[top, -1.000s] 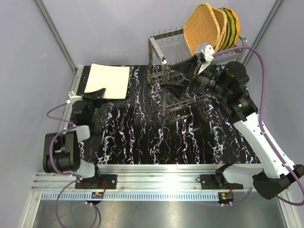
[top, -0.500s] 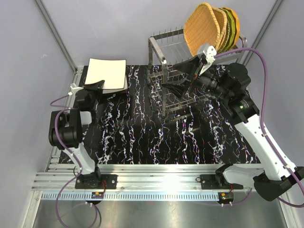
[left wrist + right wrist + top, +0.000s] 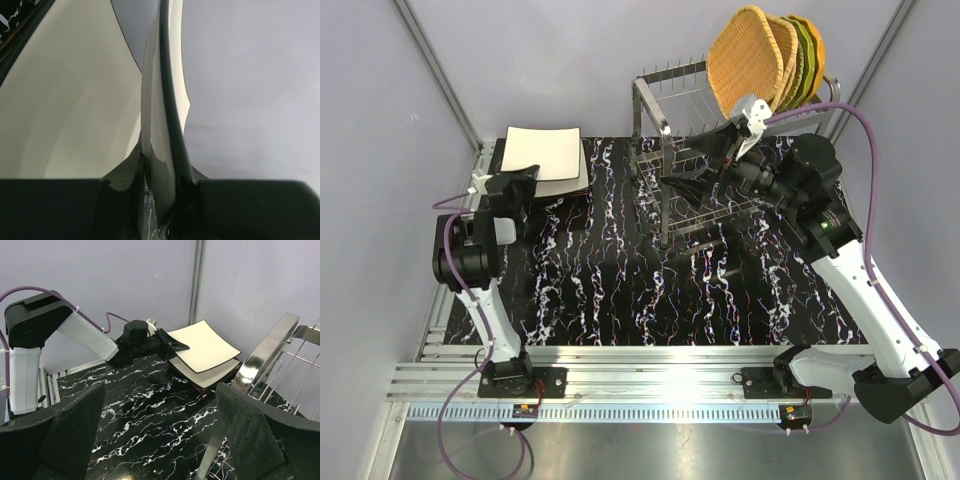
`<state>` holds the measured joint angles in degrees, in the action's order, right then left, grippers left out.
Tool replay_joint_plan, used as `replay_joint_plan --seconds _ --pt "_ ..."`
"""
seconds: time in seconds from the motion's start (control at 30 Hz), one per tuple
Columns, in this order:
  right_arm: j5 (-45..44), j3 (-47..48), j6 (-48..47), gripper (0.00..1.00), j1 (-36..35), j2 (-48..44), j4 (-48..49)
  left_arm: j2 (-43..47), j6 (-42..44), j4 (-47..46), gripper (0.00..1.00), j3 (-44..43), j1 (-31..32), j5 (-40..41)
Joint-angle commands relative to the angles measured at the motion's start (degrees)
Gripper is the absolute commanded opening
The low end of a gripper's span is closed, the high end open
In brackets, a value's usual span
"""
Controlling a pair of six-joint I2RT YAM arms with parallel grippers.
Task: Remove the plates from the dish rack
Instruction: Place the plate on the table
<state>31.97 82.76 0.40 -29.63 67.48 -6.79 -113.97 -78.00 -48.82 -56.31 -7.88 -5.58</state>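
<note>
The black marbled mat (image 3: 620, 270) covers the table between the two arms. At the far left of the mat, the left gripper (image 3: 525, 178) is clamped on the near edge of a square cream plate (image 3: 548, 152). The left wrist view shows this plate (image 3: 167, 75) edge-on, pinched between the two black fingers (image 3: 250, 207). In the right wrist view the cream plate (image 3: 202, 346) sits slightly tilted directly over a stack of square plates (image 3: 210, 376) in the far left corner. Whether it touches the stack cannot be determined. To the right, the right gripper (image 3: 682, 165) is at the near side of the dish rack (image 3: 655, 105), level with its upper part, with its jaws spread wide. The right wrist view confirms this: both fingers (image 3: 75, 425) stand well apart with nothing between them, and the rack's tubular frame (image 3: 265, 355) is just to the right. The dish rack stands at the far right of the mat. On its upper tier, at the far right end, a woven-look tan plate (image 3: 748, 62) stands upright in the prongs. A second tan plate (image 3: 784, 50), a green plate (image 3: 806, 52) and an orange plate (image 3: 818, 45) are packed close behind it.
</note>
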Motion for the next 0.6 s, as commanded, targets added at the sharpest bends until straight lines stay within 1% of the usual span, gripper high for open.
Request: replay_joint_plan --seconds 0.0,0.23,0.57 --pt "-1.5 0.2 -1.9 1.0 0.3 0.1 1.3 0.4 -0.2 -12.1 0.0 -6.2 -0.2 1.9" --pt "-1.6 -0.1 -2.2 1.0 0.4 0.8 1.9 -2.0 1.2 -8.2 0.0 -9.9 0.1 2.7" --pt "-1.8 -0.1 -2.5 1.0 0.6 1.2 2.2 -4.3 2.1 -5.2 0.0 -12.5 0.8 3.6"
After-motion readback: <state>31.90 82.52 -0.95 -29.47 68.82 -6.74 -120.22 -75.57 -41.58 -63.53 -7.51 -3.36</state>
